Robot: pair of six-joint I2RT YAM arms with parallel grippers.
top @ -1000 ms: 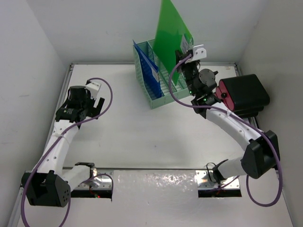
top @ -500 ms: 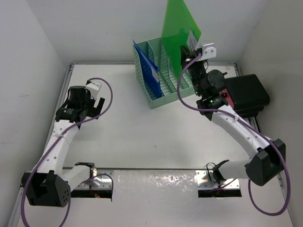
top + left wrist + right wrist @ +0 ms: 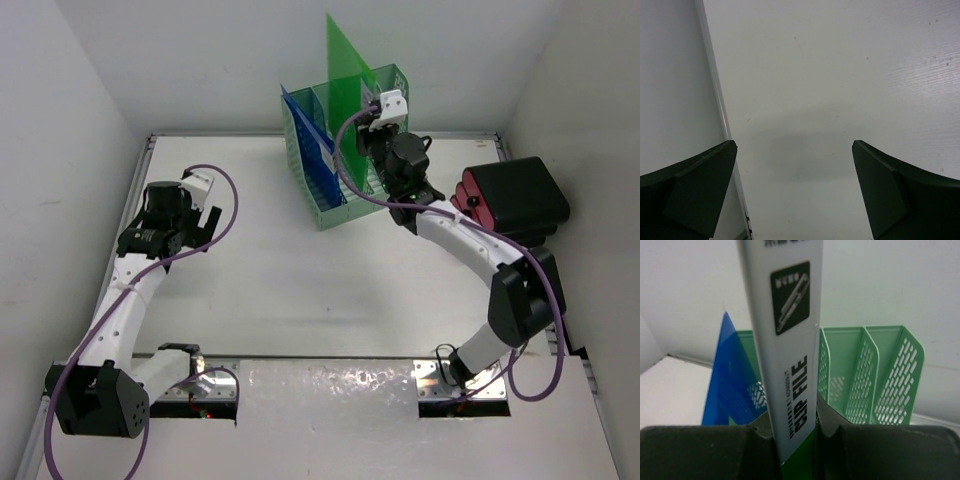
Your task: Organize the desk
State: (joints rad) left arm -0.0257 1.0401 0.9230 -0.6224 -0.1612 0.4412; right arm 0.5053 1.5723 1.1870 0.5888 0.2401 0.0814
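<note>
The desk [image 3: 300,290] is a white tabletop with silver rails. A mint-green mesh file rack [image 3: 340,190] stands at its back middle, with a blue folder [image 3: 308,125] in its left slot. My right gripper [image 3: 372,140] is shut on a green clip file [image 3: 345,70], which it holds upright over the rack's middle slots. In the right wrist view the file's white label [image 3: 787,340] runs up between my jaws, with the rack [image 3: 875,375] and blue folder [image 3: 730,375] behind. My left gripper [image 3: 205,225] is open and empty over the desk's left side [image 3: 800,100].
A black and red box [image 3: 510,200] sits at the desk's right edge, close to my right arm. White walls close in the back and both sides. The left rail [image 3: 715,85] runs just beside my left gripper.
My right gripper has swung left with the green clip file, from over the rack's right end to over its middle slots. The left arm has not moved.
</note>
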